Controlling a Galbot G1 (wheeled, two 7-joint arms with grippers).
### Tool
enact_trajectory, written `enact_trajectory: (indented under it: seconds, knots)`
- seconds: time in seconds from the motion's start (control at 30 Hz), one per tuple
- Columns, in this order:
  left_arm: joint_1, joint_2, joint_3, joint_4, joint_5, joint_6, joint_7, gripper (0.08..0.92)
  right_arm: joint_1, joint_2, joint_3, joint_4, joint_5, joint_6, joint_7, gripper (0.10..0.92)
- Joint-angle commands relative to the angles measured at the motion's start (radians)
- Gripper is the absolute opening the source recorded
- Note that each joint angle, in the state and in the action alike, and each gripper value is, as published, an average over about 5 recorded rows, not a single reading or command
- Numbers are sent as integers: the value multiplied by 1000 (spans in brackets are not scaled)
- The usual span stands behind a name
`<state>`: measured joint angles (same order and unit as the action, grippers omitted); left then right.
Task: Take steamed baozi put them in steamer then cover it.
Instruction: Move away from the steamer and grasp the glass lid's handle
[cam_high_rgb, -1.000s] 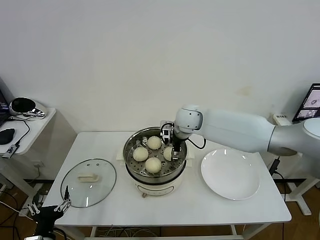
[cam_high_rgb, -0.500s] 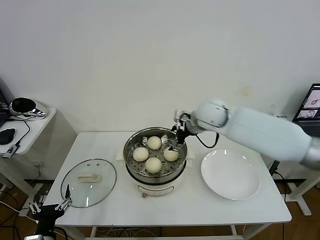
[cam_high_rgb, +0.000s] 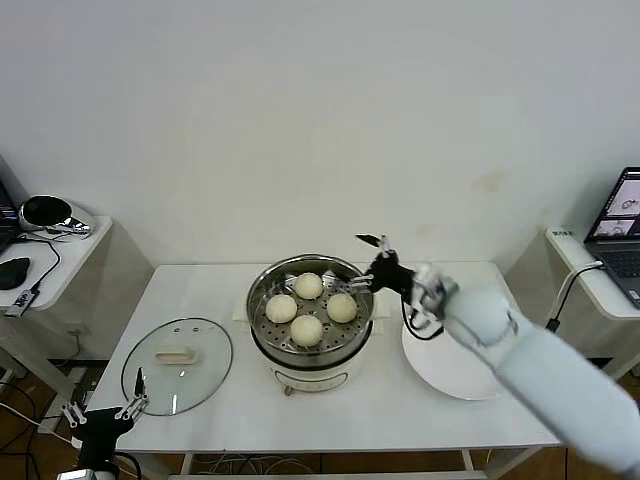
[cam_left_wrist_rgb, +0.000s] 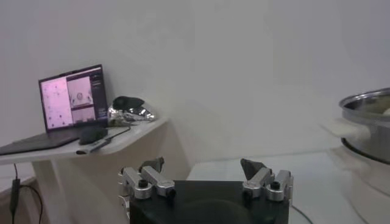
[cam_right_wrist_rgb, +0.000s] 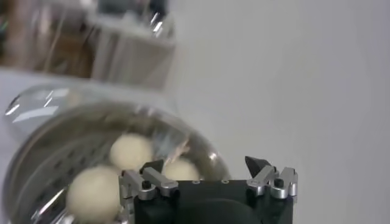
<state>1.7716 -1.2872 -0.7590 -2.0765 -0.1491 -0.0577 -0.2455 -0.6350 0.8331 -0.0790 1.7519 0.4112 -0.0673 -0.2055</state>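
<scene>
The steamer (cam_high_rgb: 310, 352) stands mid-table with four baozi on its tray: one at the back (cam_high_rgb: 308, 286), one left (cam_high_rgb: 281, 308), one right (cam_high_rgb: 342, 307), one in front (cam_high_rgb: 306, 329). My right gripper (cam_high_rgb: 367, 263) is open and empty, above the steamer's right rim. In the right wrist view my right gripper (cam_right_wrist_rgb: 205, 164) shows open, with the steamer (cam_right_wrist_rgb: 36, 158) and baozi (cam_right_wrist_rgb: 131, 151) beyond it. The cover (cam_high_rgb: 177, 352) lies flat on the table to the left. My left gripper (cam_high_rgb: 103, 408) is open and empty, low by the table's front-left corner; the left wrist view shows the left gripper (cam_left_wrist_rgb: 203, 164) open too.
A white plate (cam_high_rgb: 450, 368) lies right of the steamer, partly under my right arm. A side table (cam_high_rgb: 60, 250) with a helmet-like object stands at far left. A laptop (cam_high_rgb: 625, 215) sits at far right. Another laptop (cam_left_wrist_rgb: 70, 97) shows in the left wrist view.
My right gripper has lifted out of the steamer and moved up and to the right, leaving the right-hand baozi on the tray. The left arm has barely moved.
</scene>
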Motion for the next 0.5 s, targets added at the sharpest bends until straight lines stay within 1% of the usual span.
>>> enact_trajectory:
  seconds: [0.03,0.1,0.2,0.37,0.43,0.5]
  knots:
    - [-31,-2,-26,102,366,-46,3,823,-722,302,753,49,-219,402,42,823]
    - [-33,23,-49,122,488,-49,33,823,-772,354,821,81,-222,363,55,823]
    - [-34,73,-86,158,732,-52,36,823,-840,404,899,130,-221,305,81,823]
    - [-78,148,-124,274,1192,-87,-28,823,-920,448,987,158,-201,276,118,823]
    - [-115,168,-124,333,1318,-112,-50,823,-935,459,1008,161,-195,270,133,823]
    - [-149,189,-109,392,1384,-132,-58,823,-949,467,1021,167,-185,265,143,823]
